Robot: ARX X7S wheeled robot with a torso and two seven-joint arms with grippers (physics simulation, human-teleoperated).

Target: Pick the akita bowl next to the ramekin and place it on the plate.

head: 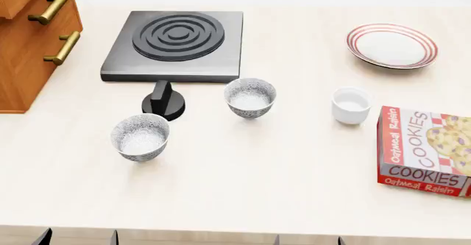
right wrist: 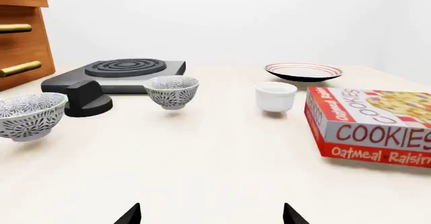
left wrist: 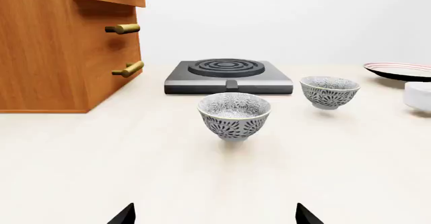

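Both grippers were hanging back at the near edge of the table. The left gripper (left wrist: 214,218) had its tips spread wide apart with nothing between them, and so did the right gripper (right wrist: 212,215).

Going left to right in the head view: a wooden drawer cabinet (head: 30,41) with brass handles sat at the far left. Next came the black hotplate (head: 175,45), with a black knob (head: 164,100) just in front of it. One patterned bowl (head: 140,137) stood nearer the front, below and left of that knob. The akita bowl (head: 250,97) to be picked, the one closer to the ramekin, was upright just off the hotplate's front right corner. The ramekin (head: 351,105) stood to its right, with a clear gap between them. The plate (head: 392,46) was further back and right, bare, well apart from the bowl. A red cookies box (head: 424,151) lay flat at the right edge, just beside the ramekin.
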